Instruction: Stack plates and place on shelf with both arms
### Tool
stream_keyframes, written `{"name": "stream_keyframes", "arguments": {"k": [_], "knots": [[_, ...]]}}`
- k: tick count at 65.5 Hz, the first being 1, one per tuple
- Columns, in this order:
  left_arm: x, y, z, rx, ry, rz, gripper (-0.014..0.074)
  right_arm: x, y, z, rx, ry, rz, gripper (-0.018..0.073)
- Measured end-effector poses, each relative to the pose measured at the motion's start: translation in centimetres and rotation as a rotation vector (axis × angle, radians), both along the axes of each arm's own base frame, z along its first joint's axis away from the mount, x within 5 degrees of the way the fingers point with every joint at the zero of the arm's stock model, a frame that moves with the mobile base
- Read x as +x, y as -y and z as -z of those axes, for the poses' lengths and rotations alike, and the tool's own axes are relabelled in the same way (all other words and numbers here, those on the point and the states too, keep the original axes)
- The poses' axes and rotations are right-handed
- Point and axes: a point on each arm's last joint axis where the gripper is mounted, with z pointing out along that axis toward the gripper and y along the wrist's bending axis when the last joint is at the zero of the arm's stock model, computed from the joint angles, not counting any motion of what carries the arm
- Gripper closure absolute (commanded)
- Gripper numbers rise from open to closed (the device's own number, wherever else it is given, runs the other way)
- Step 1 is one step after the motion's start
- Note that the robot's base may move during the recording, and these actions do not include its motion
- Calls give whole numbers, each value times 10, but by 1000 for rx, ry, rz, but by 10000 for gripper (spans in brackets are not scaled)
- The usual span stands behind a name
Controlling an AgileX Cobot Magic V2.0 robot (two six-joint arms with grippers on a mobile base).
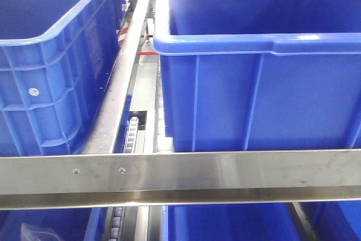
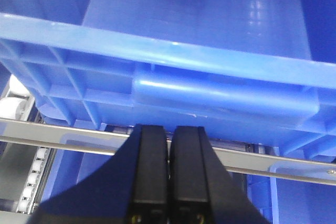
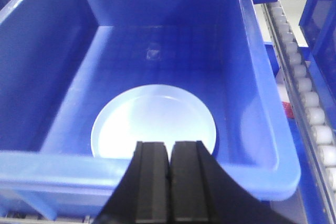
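Right gripper (image 3: 169,182) has jaws pressed together, nothing between them, hovering just outside the near wall of a blue bin (image 3: 262,129). Plate (image 3: 153,121) lies flat on the bin floor, ahead of and below the right gripper, close to the near wall; its near edge is hidden behind the bin rim and the fingers. Only one plate outline can be made out; can't tell if a second sits under it. Roller track (image 3: 310,103) runs along the right of that gripper, beside the bin.

Left gripper (image 2: 169,177) also has jaws together, empty, tips pointing at the underside of a bin rim (image 2: 226,90) just above and ahead of it. Steel rail (image 2: 273,161) crosses right behind the fingertips. White rollers (image 2: 31,177) are to the gripper's lower left.

Front view: two blue bins, left bin (image 1: 51,71) and right bin (image 1: 259,83), on a shelf behind a steel bar (image 1: 180,173); no grippers or plate visible there.
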Motion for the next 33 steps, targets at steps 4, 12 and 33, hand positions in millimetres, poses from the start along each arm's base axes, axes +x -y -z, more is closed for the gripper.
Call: {"name": "stream_keyframes", "arguments": {"k": [4,12,33], "knots": [[0,0,0,0,0,0,512,-8,1,7,1,11,0,528],[0,0,0,0,0,0,512,-28,3,33,2,26,0,528],[0,0,0,0,0,0,512,-63,6,108,6,64,1,528]]}}
